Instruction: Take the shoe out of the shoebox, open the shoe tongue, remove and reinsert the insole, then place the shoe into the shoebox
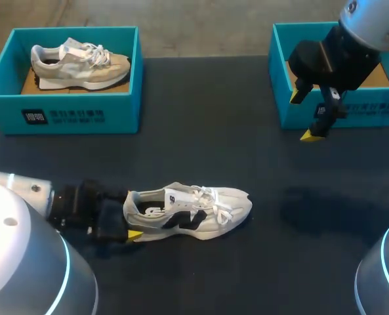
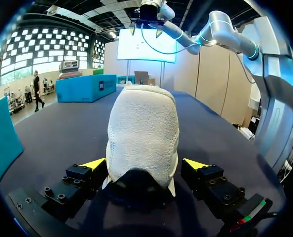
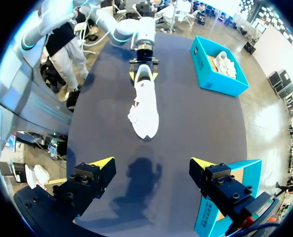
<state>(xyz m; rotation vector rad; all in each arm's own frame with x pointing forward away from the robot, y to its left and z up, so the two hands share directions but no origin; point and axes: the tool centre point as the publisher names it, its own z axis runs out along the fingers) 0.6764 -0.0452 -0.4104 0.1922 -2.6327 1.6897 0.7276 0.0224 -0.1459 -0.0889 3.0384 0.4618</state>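
My left gripper is spread around the heel of the white shoe lying mid-table, not pinching it. My right gripper hangs released and empty before the right shoebox. I count two teal boxes and two shoes, with the beige shoe inside the left shoebox.

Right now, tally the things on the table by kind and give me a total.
Shoes: 2, the white shoe on the table and the beige shoe in the left shoebox.
Shoeboxes: 2, the left shoebox and the right shoebox, both teal.
Total: 4.
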